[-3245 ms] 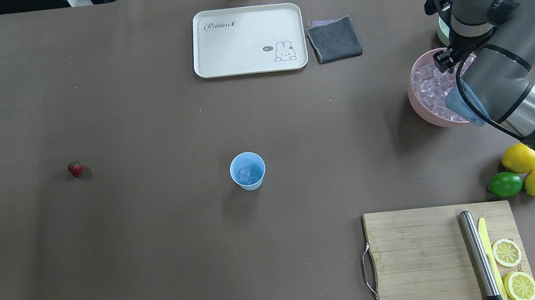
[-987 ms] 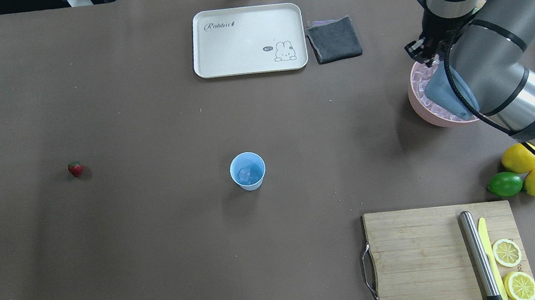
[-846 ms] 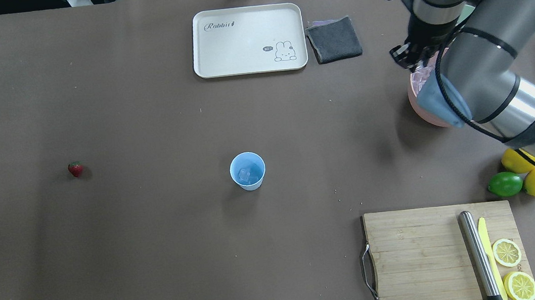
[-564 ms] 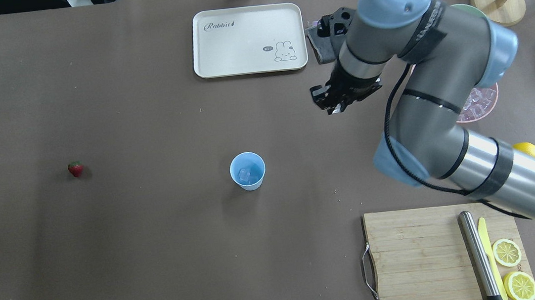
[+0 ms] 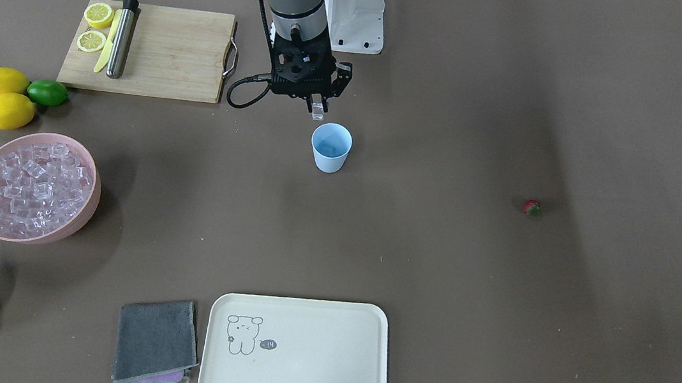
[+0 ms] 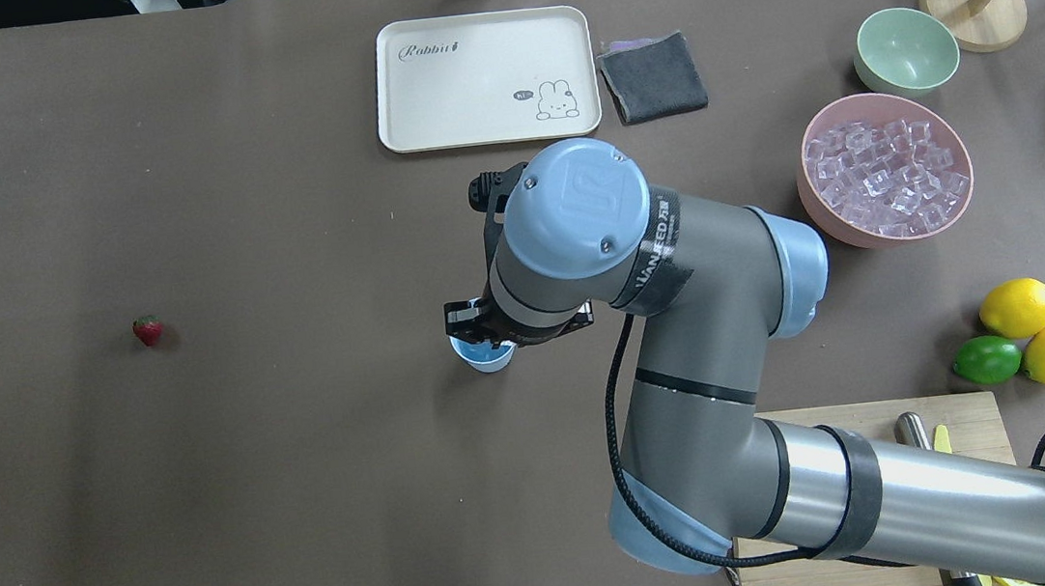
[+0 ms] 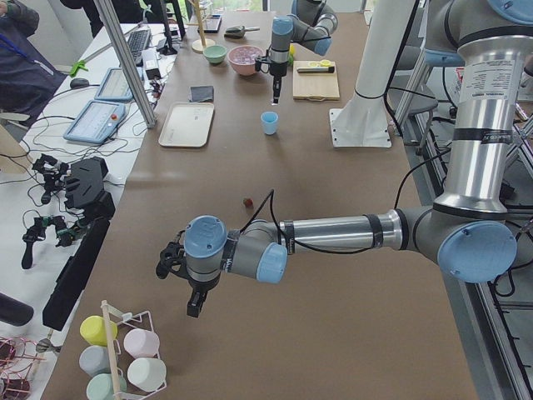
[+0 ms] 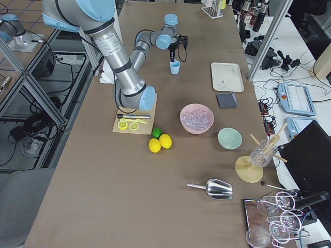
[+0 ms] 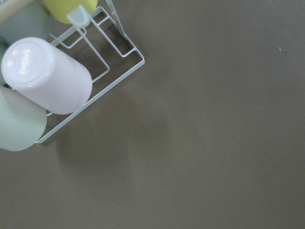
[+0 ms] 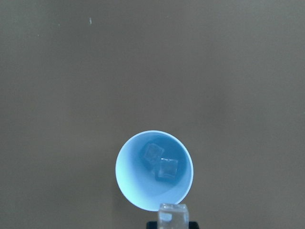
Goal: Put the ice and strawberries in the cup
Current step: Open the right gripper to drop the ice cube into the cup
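Right gripper (image 5: 318, 106): closed on one clear ice cube (image 10: 173, 213), which is held just above the cup's rim on the robot's side, not quite over the middle of the opening.
Left gripper (image 7: 193, 310): parked low over the table near a wire rack (image 9: 102, 71) of tumblers, well apart from everything in the task; whether its fingers are open or closed cannot be told.
Cup (image 5: 330, 146): upright in the middle of the table, with two cubes (image 10: 161, 163) lying at its bottom.
Strawberry (image 6: 148, 329): lying on the bare table well apart from the cup, on the robot's left side, with nothing near it.
Ice supply: a pink bowl (image 6: 826, 222) on the robot's right is heaped with more cubes.
Done so far: two cubes are judged delivered, and a third is brought to the cup.
Left to do: the held cube is to be centred and released; the strawberry is not yet fetched, so the task is judged roughly half done.
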